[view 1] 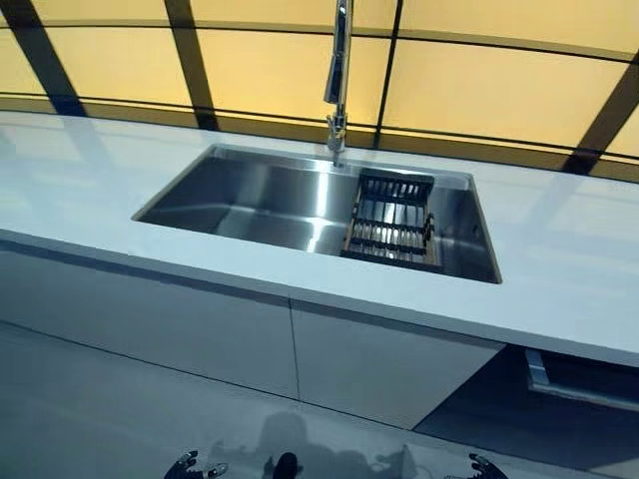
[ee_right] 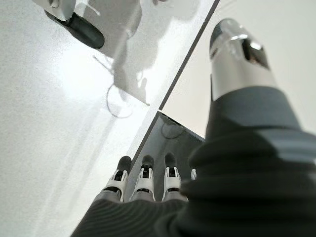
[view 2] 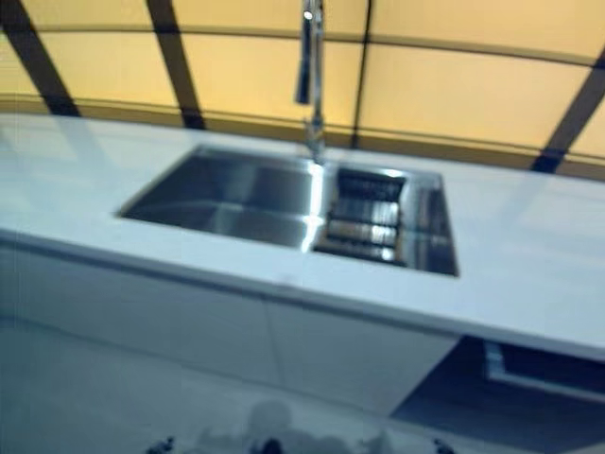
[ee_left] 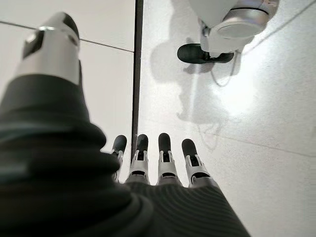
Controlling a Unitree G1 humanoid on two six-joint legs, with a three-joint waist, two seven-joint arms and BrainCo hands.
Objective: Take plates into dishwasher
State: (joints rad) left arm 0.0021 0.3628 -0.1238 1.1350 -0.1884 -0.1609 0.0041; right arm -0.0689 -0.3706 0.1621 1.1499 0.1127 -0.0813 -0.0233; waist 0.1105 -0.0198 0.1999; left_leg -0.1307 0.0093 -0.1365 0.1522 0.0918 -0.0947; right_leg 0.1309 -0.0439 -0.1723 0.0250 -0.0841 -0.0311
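I see both hands low over pale floor: left hand (ee_left: 163,173) fingers straight, released; right hand (ee_right: 148,185) likewise. Stainless steel sink (view 1: 250,195) in white counter (view 1: 559,269), dark wire rack (view 1: 391,220) inside.

The sink (view 1: 260,195) is brushed metal with a soft sheen, its walls catching pale streaks of light. The tap (view 1: 338,75) over it is polished metal, brighter and more mirror-like. Inside the sink sits a rack (view 1: 391,220) of thin dark wire (its edge strips look brownish, perhaps wood, though that is hard to tell). The worktop (view 1: 569,249) is smooth, white and faintly glossy, and the cabinet fronts (view 1: 200,329) below are plain, flat and matt. The floor (ee_left: 256,113) looks smooth and light with a fine speckle and a dull shine. Each hand, left hand (ee_left: 163,165) and right hand (ee_right: 143,182), has silvery metallic fingers with dark matt tips and a dark ribbed rubbery-looking cover.
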